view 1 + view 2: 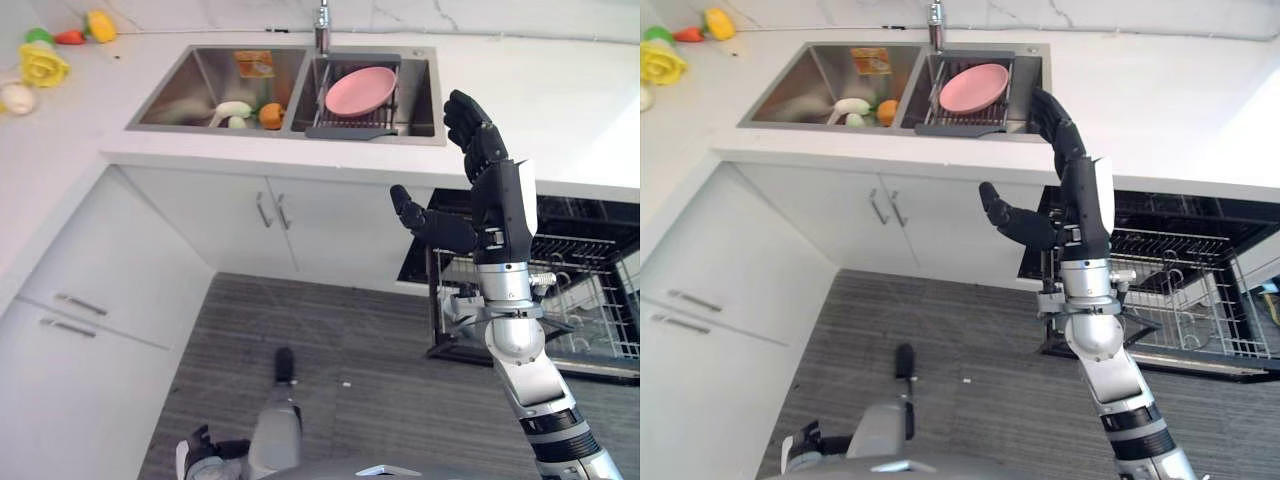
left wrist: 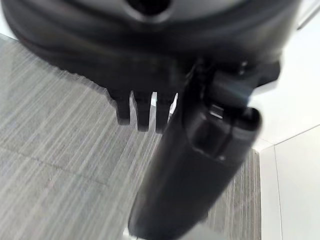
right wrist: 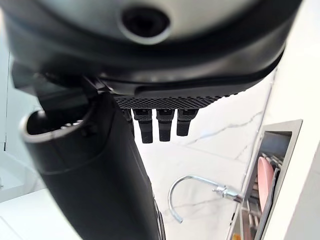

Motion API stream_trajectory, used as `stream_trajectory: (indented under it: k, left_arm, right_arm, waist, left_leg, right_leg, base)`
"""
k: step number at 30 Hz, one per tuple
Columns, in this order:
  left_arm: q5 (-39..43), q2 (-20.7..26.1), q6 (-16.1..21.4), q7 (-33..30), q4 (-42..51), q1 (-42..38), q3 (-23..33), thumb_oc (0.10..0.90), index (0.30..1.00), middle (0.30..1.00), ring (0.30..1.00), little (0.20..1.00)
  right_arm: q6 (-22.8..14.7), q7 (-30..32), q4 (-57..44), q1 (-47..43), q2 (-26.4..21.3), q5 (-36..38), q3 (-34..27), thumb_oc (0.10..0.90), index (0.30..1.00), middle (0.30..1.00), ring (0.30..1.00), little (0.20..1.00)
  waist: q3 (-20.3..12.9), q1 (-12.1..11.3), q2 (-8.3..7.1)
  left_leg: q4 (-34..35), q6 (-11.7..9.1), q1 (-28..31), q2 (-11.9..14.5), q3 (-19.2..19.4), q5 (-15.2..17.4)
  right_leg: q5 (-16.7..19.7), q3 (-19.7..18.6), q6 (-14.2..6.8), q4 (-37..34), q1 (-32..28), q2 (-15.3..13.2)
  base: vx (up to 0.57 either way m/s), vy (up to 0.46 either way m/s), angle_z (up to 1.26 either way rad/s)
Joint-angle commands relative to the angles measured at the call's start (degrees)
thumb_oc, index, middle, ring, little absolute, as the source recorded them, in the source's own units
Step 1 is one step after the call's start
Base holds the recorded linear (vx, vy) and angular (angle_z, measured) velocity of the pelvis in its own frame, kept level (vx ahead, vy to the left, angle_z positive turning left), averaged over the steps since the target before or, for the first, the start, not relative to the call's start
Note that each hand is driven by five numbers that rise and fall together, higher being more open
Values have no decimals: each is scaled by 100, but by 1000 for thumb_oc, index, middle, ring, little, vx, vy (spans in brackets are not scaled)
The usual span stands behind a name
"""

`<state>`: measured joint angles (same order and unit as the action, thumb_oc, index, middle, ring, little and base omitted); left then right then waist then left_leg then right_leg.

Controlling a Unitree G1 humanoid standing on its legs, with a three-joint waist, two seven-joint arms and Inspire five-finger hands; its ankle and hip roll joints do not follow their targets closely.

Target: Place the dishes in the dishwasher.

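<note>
Right hand [image 1: 470, 190] is raised, fingers loosely spread and holding nothing, with the round pink bowl [image 1: 360, 90] propped in the steel sink's [image 1: 170, 95] right basin at its eleven o'clock, nearer it than the left hand [image 1: 200, 445] down low.

eye views look down from head, sharing sink [image 1: 290, 90] and dishwasher [image 1: 560, 280]; left wrist view faces floor [image 2: 55, 165] closely; right wrist view faces faucet [image 3: 200, 192].

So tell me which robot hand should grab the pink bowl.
Right: the right robot hand is raised, open, near the round pink bowl; the left robot hand hangs low by the floor.
</note>
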<state>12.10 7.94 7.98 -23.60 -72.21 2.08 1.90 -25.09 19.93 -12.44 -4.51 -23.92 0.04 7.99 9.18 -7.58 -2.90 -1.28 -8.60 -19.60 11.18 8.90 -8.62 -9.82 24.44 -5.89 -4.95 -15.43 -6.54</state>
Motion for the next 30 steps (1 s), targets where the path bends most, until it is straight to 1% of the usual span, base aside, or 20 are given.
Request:
stream_trajectory:
  k: [1, 3, 4, 7, 9, 10, 11, 12, 13, 14, 15, 16, 17, 22, 24, 25, 26, 27, 29, 30]
  left_arm:
    - [-98, 281, 124, -68, -260, -239, 139, 800, 900, 900, 900, 900]
    - [-185, 390, 108, -22, -164, -293, 105, 800, 900, 900, 900, 900]
    - [-185, 389, 107, -22, -163, -296, 105, 800, 900, 900, 900, 900]
    - [-338, 452, -25, 272, -140, -386, -151, 800, 900, 900, 900, 900]
    - [-252, 404, -81, 447, -156, -484, -248, 800, 900, 900, 900, 900]
    - [-252, 404, -81, 447, -156, -484, -248, 800, 900, 900, 900, 900]
    - [-291, 423, -91, 412, -154, -539, -290, 800, 900, 900, 900, 900]
    - [-256, 425, -90, 395, -155, -541, -248, 800, 900, 900, 900, 900]
    - [-256, 425, -90, 395, -155, -541, -248, 800, 900, 900, 900, 900]
    - [-212, 416, -95, 355, -153, -610, -206, 800, 900, 900, 900, 900]
    - [-245, 409, -102, 361, -156, -624, -218, 800, 900, 900, 900, 900]
    - [-245, 409, -102, 361, -156, -624, -218, 800, 900, 900, 900, 900]
    - [-347, 382, -108, 516, -143, -634, -367, 800, 900, 900, 900, 900]
    - [-218, 254, 1, 571, 117, -564, -379, 800, 900, 900, 900, 900]
    - [94, 203, 99, 846, 738, -494, -408, 800, 900, 900, 900, 900]
    - [1995, 67, 78, 2279, 2557, -2, -467, 800, 900, 900, 900, 900]
    - [3518, 40, -382, 3444, 4030, 433, -674, 800, 900, 900, 900, 900]
    - [4136, 144, -695, 3813, 5174, 530, -1061, 800, 900, 900, 900, 900]
    - [4725, 389, -714, 3772, 6916, 210, -1698, 800, 900, 900, 900, 900]
    - [4895, 797, -533, 3406, 8657, -507, -2086, 800, 900, 900, 900, 900]
  right_arm:
    - [-336, 230, -725, -180, 271, -196, -257, 800, 900, 900, 900, 900]
    - [-298, 348, -707, -184, 335, -422, -187, 800, 900, 900, 900, 900]
    - [-298, 351, -707, -185, 334, -425, -188, 800, 900, 900, 900, 900]
    - [-82, 405, -853, -216, 392, -531, -302, 800, 900, 900, 900, 900]
    - [-121, 469, -758, -273, 510, -504, -339, 800, 900, 900, 900, 900]
    - [-121, 469, -758, -273, 510, -504, -339, 800, 900, 900, 900, 900]
    - [-177, 478, -810, -125, 526, -472, -359, 800, 900, 900, 900, 900]
    - [-222, 415, -809, -10, 491, -411, -380, 800, 900, 900, 900, 900]
    - [-222, 415, -809, -10, 491, -411, -380, 800, 900, 900, 900, 900]
    - [-293, 388, -731, 33, 402, -386, -438, 800, 900, 900, 900, 900]
    - [-322, 338, -756, 41, 396, -322, -438, 800, 900, 900, 900, 900]
    - [-322, 338, -756, 41, 396, -322, -438, 800, 900, 900, 900, 900]
    - [-449, 435, -863, 54, 230, -552, -580, 800, 900, 900, 900, 900]
    - [-385, 539, -938, 200, 65, -806, -673, 800, 900, 900, 900, 900]
    - [-297, 523, -909, 181, 57, -783, -714, 800, 900, 900, 900, 900]
    - [76, 366, -928, 190, 20, -636, -866, 800, 900, 900, 900, 900]
    - [375, 266, -991, 180, -23, -641, -1046, 800, 900, 900, 900, 900]
    - [431, 140, -977, 197, -68, -582, -1069, 800, 900, 900, 900, 900]
    - [455, 197, -938, 190, -123, -507, -967, 800, 900, 900, 900, 900]
    - [343, 84, -1000, 488, -162, -265, -1024, 800, 900, 900, 900, 900]
  waist:
    - [-599, 21, -283]
    - [-579, 78, -429]
    - [-591, 69, -424]
    - [-438, 293, -358]
    - [-303, 481, -109]
    - [-303, 481, -109]
    - [-243, 763, 25]
    - [-213, 870, 103]
    - [-213, 870, 103]
    - [-192, 919, 136]
    - [-214, 986, 68]
    - [-214, 986, 68]
    - [-222, 1170, 23]
    - [-381, 1137, 10]
    - [-409, 1082, 11]
    - [-464, 977, 47]
    - [-508, 918, 77]
    - [-526, 885, 90]
    - [-552, 891, 101]
    - [-585, 934, 116]
  left_leg:
    - [628, 47, 925, -348, 44, -189]
    - [628, 269, 1165, -613, 91, 12]
    - [628, 276, 1147, -607, 99, 1]
    - [628, 546, 1408, -856, -74, 212]
    - [628, 689, 1572, -852, -244, 313]
    - [628, 689, 1572, -852, -244, 313]
    - [628, 704, 1769, -900, -438, 439]
    - [628, 686, 1856, -878, -512, 487]
    - [628, 686, 1856, -878, -512, 487]
    - [628, 626, 1922, -913, -562, 544]
    - [628, 585, 1965, -987, -612, 600]
    - [628, 585, 1965, -987, -612, 600]
    - [628, 543, 2101, -1063, -699, 729]
    - [628, 482, 2230, -1038, -639, 750]
    - [628, 480, 2273, -1037, -648, 763]
    - [628, 482, 2352, -1016, -625, 746]
    - [628, 476, 2413, -984, -674, 802]
    - [628, 472, 2455, -965, -692, 827]
    - [628, 460, 2481, -932, -666, 851]
    - [628, 457, 2497, -922, -707, 862]
  right_leg:
    - [817, -411, -702, 469, 40, -952]
    - [1360, -575, -746, 1150, 348, -1310]
    - [1382, -587, -746, 1140, 370, -1305]
    - [2133, -1058, -640, 2403, 970, -1378]
    - [2186, -1476, -546, 3116, 1417, -1063]
    - [2186, -1476, -546, 3116, 1417, -1063]
    - [1488, -1950, -344, 3340, 1941, -356]
    - [1152, -1895, -255, 3207, 2210, -72]
    - [1152, -1895, -255, 3207, 2210, -72]
    - [929, -1598, -202, 2496, 2322, 5]
    - [946, -1558, -185, 1746, 2274, 73]
    - [946, -1558, -185, 1746, 2274, 73]
    - [1043, -1912, -197, 750, 2053, 326]
    - [1099, -2097, -178, 337, 1540, 317]
    - [1157, -2009, -171, 222, 1432, 301]
    - [1227, -1936, -156, 26, 1257, 286]
    - [1124, -1897, -136, -5, 1166, 297]
    - [1087, -1834, -129, -5, 1132, 293]
    - [1047, -1810, -125, -5, 1101, 288]
    - [993, -1775, -116, -5, 1062, 290]
  base:
    - [284, 234, -64]
    - [209, 204, -23]
    - [155, 160, 25]
    - [192, 245, 29]
    - [199, 233, 66]
    - [311, 193, 80]
    - [354, 162, 42]
    - [354, 162, 42]
    - [285, 44, 15]
    - [260, -47, 33]
    - [260, -47, 33]
    - [271, -72, 29]
    - [173, -28, 12]
    - [139, -51, 40]
    - [72, -64, 70]
    - [147, -121, -11]
    - [164, -151, -17]
    - [123, -101, -34]
    - [34, -60, -13]
    - [23, -59, -22]
